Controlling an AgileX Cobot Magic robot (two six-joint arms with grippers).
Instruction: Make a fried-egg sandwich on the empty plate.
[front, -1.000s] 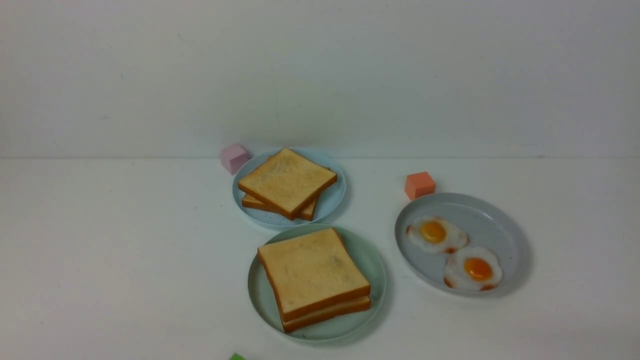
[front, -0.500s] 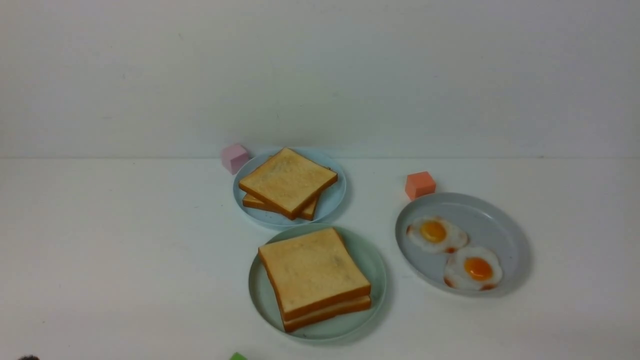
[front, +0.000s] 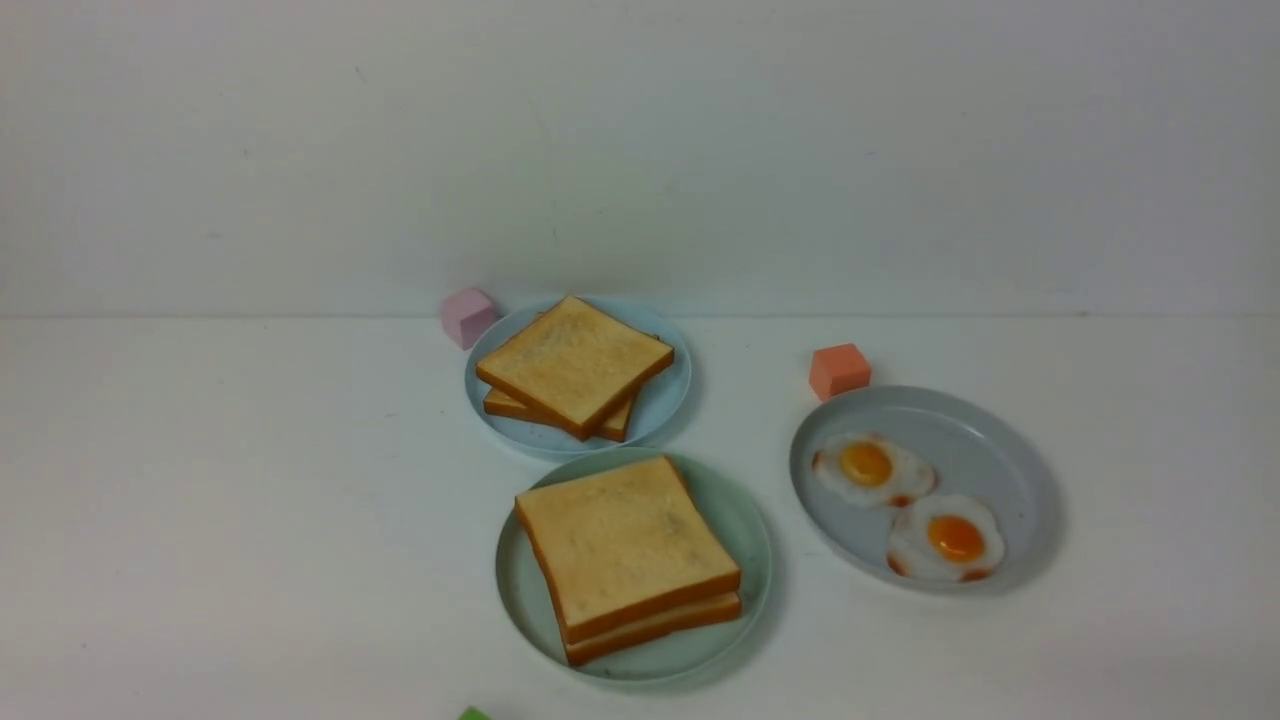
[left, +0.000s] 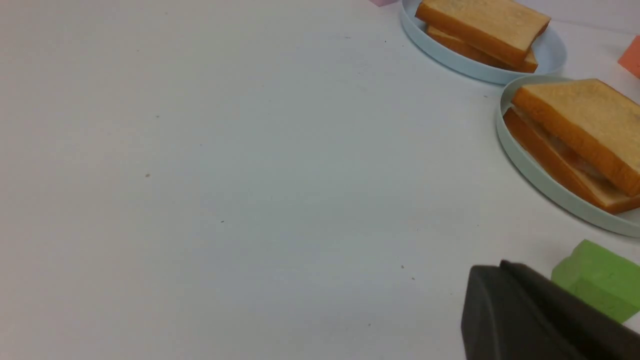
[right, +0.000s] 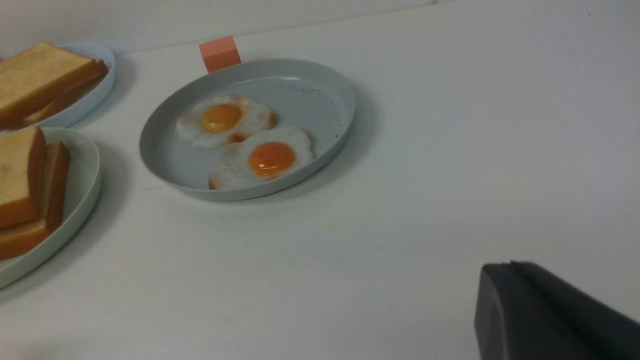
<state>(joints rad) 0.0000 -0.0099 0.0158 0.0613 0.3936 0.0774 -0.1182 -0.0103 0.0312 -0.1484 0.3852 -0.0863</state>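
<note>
Sandwich (front: 628, 556): it is lying on the mint plate (front: 748, 540), near the middle of the table's near edge. Two toast slices are stacked, and in the left wrist view a pale layer is showing between them, likely the egg.
Left pincer (left: 505, 280): it is clenched and empty, hanging low over bare table beside a green block (left: 597, 277), well apart from the plate.
Right pincer (right: 515, 285): it is clenched too, grasping nothing, near the table's right side, apart from the grey plate (right: 330, 90).
Step in hand: the stack is looking finished, so I judge the arms are parking. To do it well, both pincers should be keeping low and away from the plate, so that the top slice is not getting pushed.
Other things: two eggs (front: 905, 505) are lying on the grey plate; two spare toasts (front: 572, 365) are on the blue plate (front: 668, 405) behind; a pink block (front: 467, 316) and an orange block (front: 839, 370) are standing toward the far edge.
Surface: the table (front: 200, 500) is white, smooth and matte, with some tiny specks.
Room: a plain pale wall (front: 640, 150) is rising just behind the table's far edge.
</note>
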